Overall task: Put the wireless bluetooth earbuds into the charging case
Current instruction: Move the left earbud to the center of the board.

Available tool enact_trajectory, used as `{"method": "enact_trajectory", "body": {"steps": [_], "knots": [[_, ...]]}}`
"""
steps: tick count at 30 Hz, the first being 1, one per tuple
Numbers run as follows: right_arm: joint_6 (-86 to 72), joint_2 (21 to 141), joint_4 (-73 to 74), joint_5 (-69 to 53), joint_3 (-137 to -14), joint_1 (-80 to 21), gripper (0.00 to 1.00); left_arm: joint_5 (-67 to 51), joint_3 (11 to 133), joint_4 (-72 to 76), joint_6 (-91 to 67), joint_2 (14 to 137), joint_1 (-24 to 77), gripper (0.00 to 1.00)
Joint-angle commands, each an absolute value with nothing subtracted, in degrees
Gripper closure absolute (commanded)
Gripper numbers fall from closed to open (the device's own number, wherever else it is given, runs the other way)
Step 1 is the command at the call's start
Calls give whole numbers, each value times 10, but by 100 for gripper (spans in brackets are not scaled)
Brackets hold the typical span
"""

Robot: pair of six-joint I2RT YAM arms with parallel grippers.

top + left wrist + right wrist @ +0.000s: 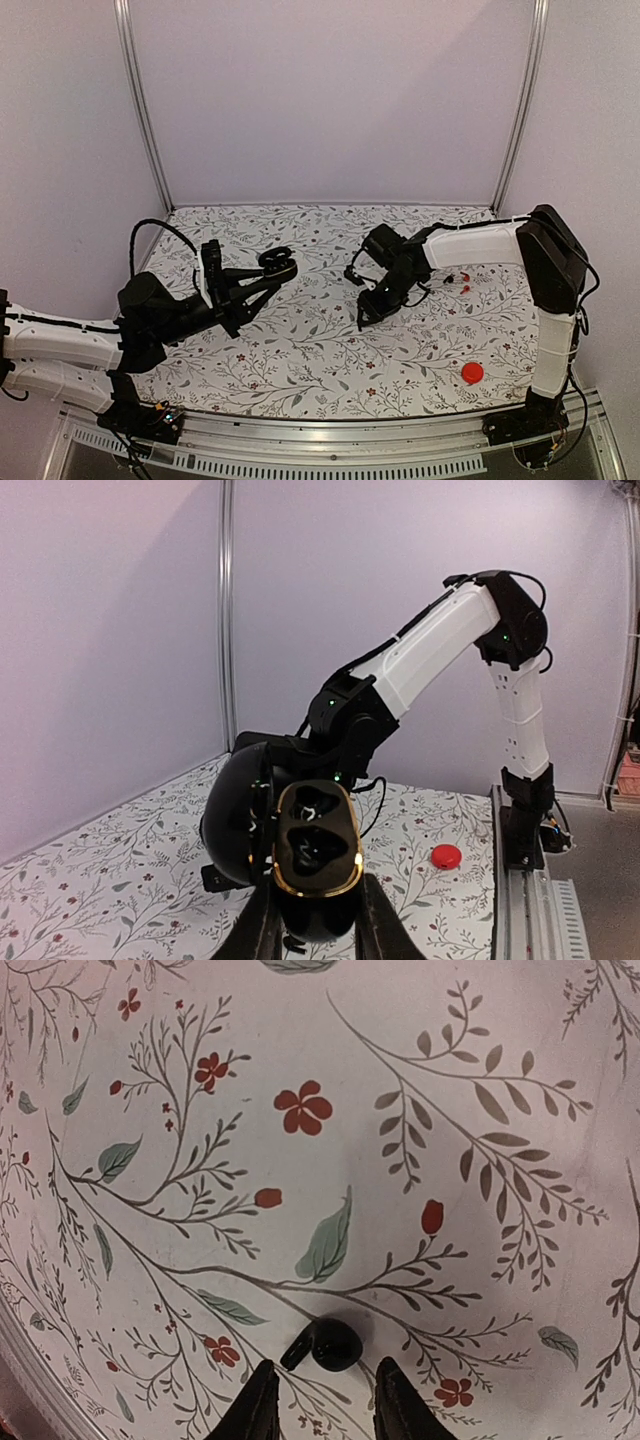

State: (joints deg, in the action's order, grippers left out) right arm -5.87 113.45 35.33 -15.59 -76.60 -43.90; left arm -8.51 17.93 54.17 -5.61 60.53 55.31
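My left gripper (268, 277) (318, 932) is shut on the charging case (280, 264) (315, 845) and holds it up off the table. The glossy black case is hinged open, its lid swung to the left. Its gold-rimmed base faces the left wrist camera with both wells empty. My right gripper (363, 317) (325, 1402) points down at the table and is open. One black earbud (325, 1345) lies on the cloth just past its fingertips, level with the gap between them, touching neither finger. The earbud is hidden in the top view.
A flat red disc (472, 373) (446, 856) lies near the front right of the floral tablecloth (300, 350). The right arm (470, 245) reaches across the back right. Pale walls and metal posts close in the table.
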Motion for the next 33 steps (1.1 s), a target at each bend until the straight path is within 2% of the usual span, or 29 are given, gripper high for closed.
{"method": "enact_trajectory", "body": {"steps": [1, 15, 23, 33], "knots": [[-46, 1160, 365, -164, -788, -438, 68, -84, 173, 560, -54, 599, 544, 83], [-6, 1196, 392, -192, -833, -464, 70, -87, 174, 558, -52, 594, 541, 82], [42, 1167, 401, -223, -825, -482, 68, -88, 175, 560, -53, 598, 540, 82], [61, 1151, 401, -236, -820, -493, 70, -92, 178, 563, -52, 604, 539, 82]]}}
